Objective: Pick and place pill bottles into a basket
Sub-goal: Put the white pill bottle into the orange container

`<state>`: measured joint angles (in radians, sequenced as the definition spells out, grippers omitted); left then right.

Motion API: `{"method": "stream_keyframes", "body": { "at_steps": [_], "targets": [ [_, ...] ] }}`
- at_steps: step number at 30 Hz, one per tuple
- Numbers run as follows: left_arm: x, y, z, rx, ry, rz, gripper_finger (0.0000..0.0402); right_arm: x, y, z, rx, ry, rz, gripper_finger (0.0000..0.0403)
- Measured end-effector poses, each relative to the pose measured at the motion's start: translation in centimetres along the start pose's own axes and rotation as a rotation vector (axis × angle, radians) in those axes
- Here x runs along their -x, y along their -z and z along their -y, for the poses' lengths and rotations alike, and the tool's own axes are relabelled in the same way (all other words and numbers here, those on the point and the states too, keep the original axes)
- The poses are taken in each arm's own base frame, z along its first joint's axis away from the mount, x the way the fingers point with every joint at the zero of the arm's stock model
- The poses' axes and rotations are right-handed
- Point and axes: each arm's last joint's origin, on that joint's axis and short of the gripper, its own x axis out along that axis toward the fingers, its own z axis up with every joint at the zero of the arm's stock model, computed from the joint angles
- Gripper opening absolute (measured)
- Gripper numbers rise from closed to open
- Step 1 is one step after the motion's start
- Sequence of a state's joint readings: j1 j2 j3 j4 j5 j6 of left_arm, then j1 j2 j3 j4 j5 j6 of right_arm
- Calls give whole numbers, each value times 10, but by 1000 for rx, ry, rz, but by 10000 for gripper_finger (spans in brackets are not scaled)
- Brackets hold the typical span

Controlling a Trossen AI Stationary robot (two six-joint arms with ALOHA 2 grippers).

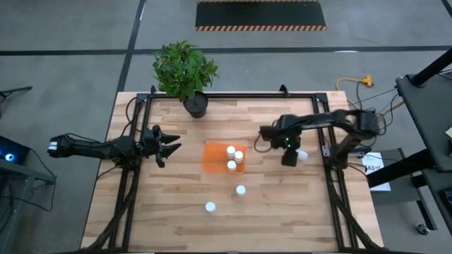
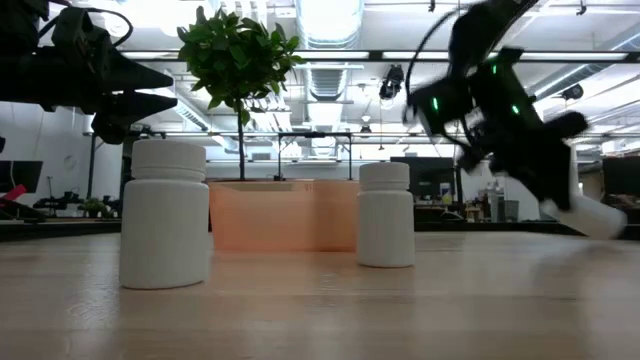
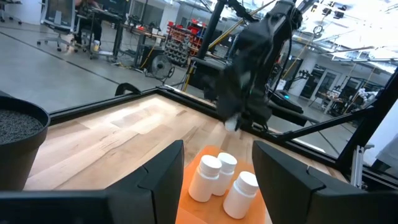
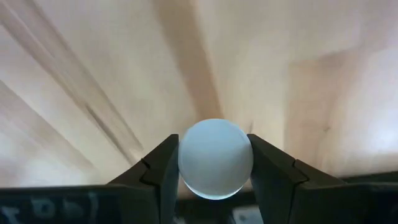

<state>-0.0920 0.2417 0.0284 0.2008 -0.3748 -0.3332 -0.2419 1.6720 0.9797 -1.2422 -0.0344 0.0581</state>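
The right tool was clamped on a pill bottle, raised above the desk near its right edge, beside the orange basket. Three bottles stood in the basket at mid-desk. Two more stood on the desk nearer the front edge. The left tool hung open, empty, toward the left edge.
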Motion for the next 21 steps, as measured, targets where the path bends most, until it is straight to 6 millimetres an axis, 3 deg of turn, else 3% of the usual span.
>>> {"method": "stream_keyframes", "body": {
  "at_steps": [7, 13, 17, 21],
  "targets": [
    [0, 0, 0, 0, 0, 0, 173, 54, 18, 9, -269, -98, 478, 145],
    [0, 0, 0, 0, 0, 0, 173, 97, 23, 5, -322, -267, 924, 145],
    [0, 0, 0, 0, 0, 0, 173, 112, 21, 0, -292, -292, 1055, 145],
    [0, 0, 0, 0, 0, 0, 173, 118, 10, -9, -251, -292, 1076, 145]
  ]
}}
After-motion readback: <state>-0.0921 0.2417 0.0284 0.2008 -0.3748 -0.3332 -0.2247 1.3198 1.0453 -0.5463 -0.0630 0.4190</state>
